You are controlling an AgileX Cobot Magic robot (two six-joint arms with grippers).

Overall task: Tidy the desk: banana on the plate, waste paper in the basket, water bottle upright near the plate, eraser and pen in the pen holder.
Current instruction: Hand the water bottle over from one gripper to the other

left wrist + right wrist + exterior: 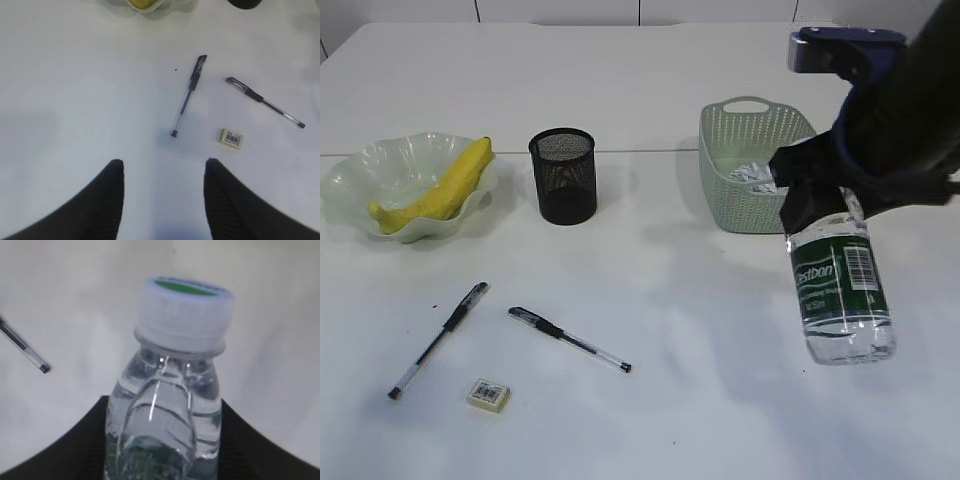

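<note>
Across the white table [650, 60] we see wide bare room: the whole far half behind the objects lies open up to the wall, and a broad strip of empty surface runs between the pens and the bottle on the right. A seam crosses the tabletop just behind the plate [350, 180], the pen holder [563, 175] and the basket [745, 165], which stand in a loose row from left to right, well apart from one another.

On the plate lies the banana [440, 190], its long axis running from near-left to far-right. Crumpled waste paper [755, 175] sits inside the pale green basket. Near the front left we find two pens: the left pen [188, 95] points along a steep diagonal, the right pen [264, 102] along a shallower one, and the eraser [230, 137] lies flat between and just in front of their near ends.

Our right gripper [810, 195] pinches the water bottle [840, 290] at its upper part, jaws pressed against both sides below the white cap [185, 310]. The bottle hangs clear of the table, long axis close to vertical and slightly tilted, base downward, in front of the basket.

Our left gripper [162, 172] hovers above bare table with its fingers [112, 187] spread and nothing between them.
</note>
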